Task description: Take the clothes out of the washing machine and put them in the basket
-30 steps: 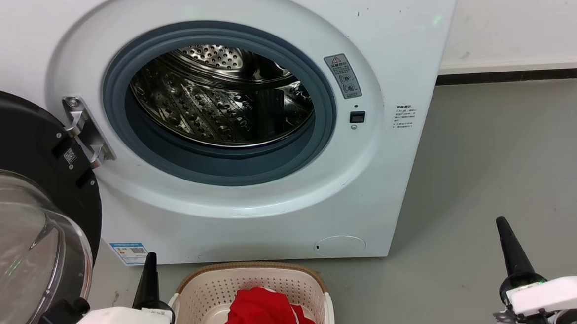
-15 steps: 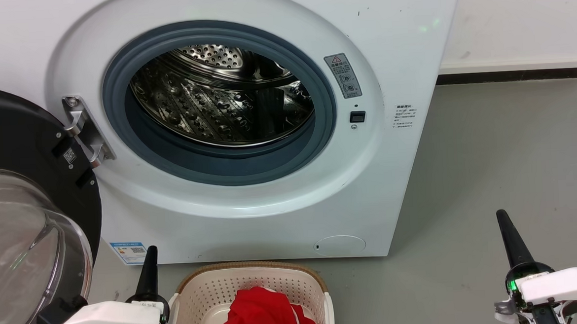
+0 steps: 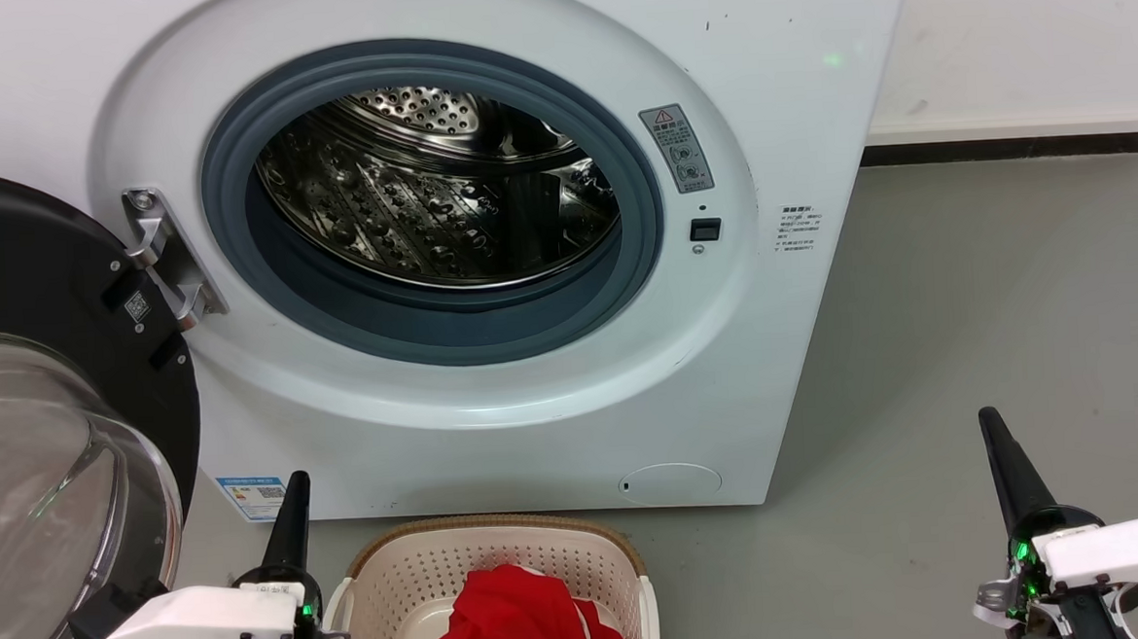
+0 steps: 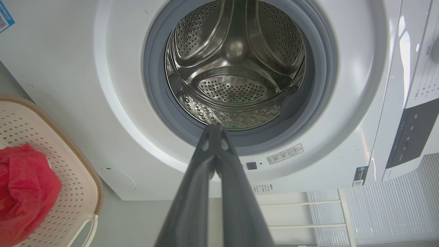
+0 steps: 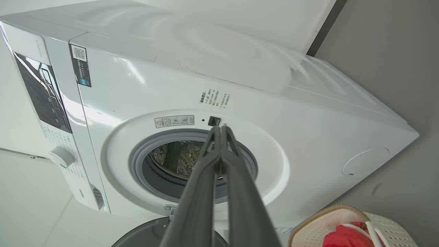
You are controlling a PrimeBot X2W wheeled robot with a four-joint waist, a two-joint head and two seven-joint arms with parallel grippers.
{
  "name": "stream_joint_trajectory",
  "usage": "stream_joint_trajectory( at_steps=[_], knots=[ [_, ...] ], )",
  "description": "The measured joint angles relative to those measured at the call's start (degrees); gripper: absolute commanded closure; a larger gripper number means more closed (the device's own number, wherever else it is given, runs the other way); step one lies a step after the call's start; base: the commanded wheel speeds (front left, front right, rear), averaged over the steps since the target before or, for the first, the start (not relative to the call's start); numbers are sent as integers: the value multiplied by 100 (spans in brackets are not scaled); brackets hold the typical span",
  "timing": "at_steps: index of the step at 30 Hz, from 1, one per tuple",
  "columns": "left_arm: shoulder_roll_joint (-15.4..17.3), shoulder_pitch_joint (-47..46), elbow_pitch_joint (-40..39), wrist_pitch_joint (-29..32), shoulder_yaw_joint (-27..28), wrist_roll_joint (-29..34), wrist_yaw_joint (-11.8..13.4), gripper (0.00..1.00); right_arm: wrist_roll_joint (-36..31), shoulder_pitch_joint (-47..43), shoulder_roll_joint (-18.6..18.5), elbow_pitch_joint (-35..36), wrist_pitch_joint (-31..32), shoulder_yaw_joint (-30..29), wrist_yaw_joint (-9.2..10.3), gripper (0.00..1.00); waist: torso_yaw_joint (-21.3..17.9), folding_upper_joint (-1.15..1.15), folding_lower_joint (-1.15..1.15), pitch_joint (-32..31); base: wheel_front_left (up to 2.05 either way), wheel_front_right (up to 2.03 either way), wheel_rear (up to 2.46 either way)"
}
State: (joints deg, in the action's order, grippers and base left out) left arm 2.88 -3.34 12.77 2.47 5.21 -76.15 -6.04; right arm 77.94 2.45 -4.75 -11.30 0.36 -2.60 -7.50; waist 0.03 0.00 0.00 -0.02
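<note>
The left gripper (image 3: pixel 296 485) has its two dark fingers (image 4: pixel 192 192) pressed together at the tips, clamping nothing; in its wrist view the tips line up with the lower edge of the grey porthole seal (image 4: pixel 154 96). The right gripper (image 3: pixel 989 422) is likewise closed tight on nothing, and in its own wrist view its joined tips point at the small black latch slot (image 5: pixel 214 121) just above the porthole.

The white front-loading washing machine (image 3: pixel 791 103) stands ahead of both sets of fingertips, well apart from them. Its shiny perforated steel drum (image 3: pixel 427 220) shows through the open porthole. The black-framed glass door (image 3: pixel 32 289) is swung wide open, out beyond the left gripper's fingers on their outer side.

The cream-white laundry basket (image 3: pixel 502 529), with its brown woven rim, sits on the grey floor (image 3: pixel 996 287) just inward of the left gripper's fingers, near them and much farther from the right gripper's. It lies between the two grippers and just in front of the machine's base. The bright red clothes (image 3: pixel 517 619) lie heaped inside the basket, on the side far from the left fingers, with a little white edging visible in the right wrist view
</note>
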Motion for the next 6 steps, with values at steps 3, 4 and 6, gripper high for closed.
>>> stream_joint_trajectory(
  at_steps=[3,4,6],
  knots=[
    [0,-38,8,49,12,-147,-3,100,156,35,0,-20,27,-13,0,100,0,0,0,2,0,0,0],
    [0,-42,13,60,18,-192,-4,100,201,50,0,-30,45,-19,0,100,0,0,0,2,0,0,0],
    [0,-48,24,91,27,-291,-11,100,298,76,0,-44,71,-26,0,100,0,0,0,3,0,0,0]
  ],
)
